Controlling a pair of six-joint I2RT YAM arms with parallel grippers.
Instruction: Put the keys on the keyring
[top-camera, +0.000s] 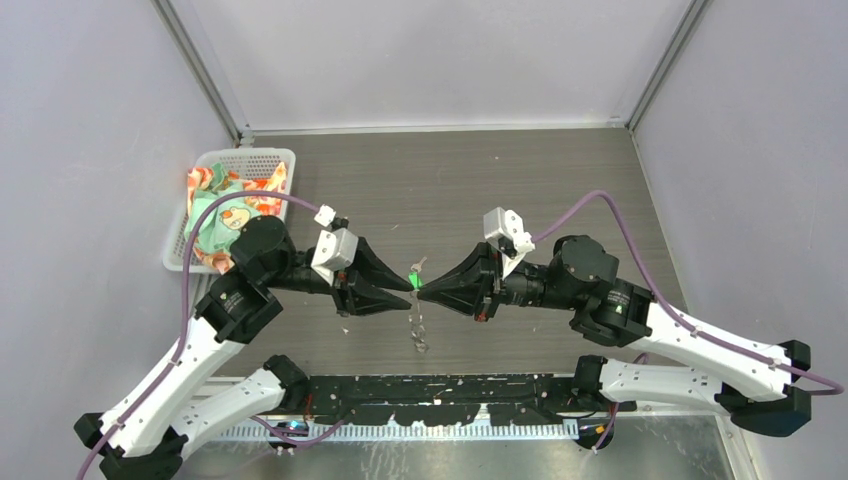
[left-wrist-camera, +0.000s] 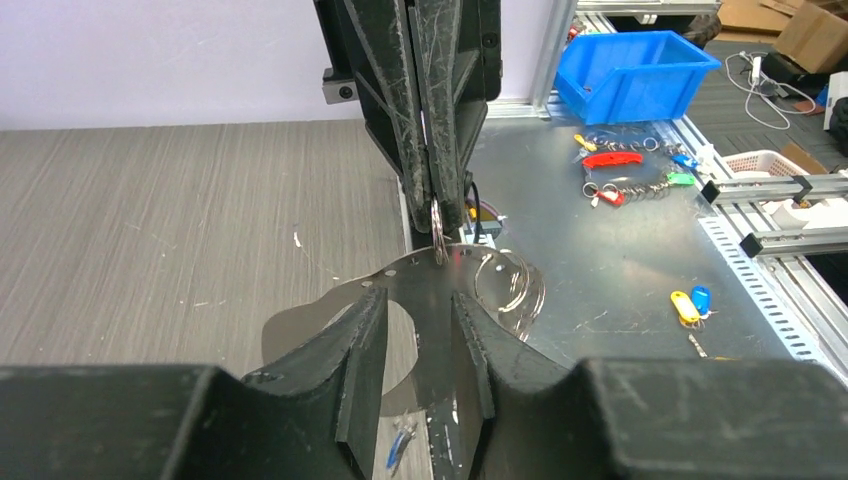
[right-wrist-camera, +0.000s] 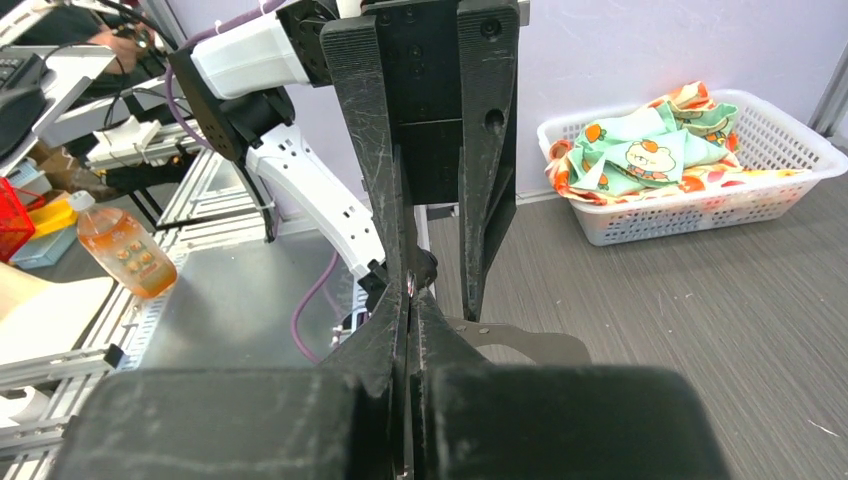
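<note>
1. The right pincer (top-camera: 424, 289) reaches in from the right, over the middle of the table (top-camera: 520, 190). Its two fingers are pressed tight together on the keyring (left-wrist-camera: 437, 228), and the wire shows nipped at their very tips in the left wrist view.
2. From the top, the rest of the keyring hangs from those tips as a thin metal strand running toward the near edge.
3. The green key (top-camera: 414, 279) sits right where the two pincers meet, its silver blade pointing far and slightly right. I cannot tell whether it is on the ring.
4. The left pincer (top-camera: 406, 288) comes in from the left, tip to tip with the right one. Its fingers stand partly apart with nothing between them.
5. A small blue piece (left-wrist-camera: 398, 450) shows low in the gap between the left pincer's fingers. It is too small to tell what it is.
6. A white basket (top-camera: 176, 250) holding a printed cloth (top-camera: 232, 212) stands at the far left of the table.
</note>
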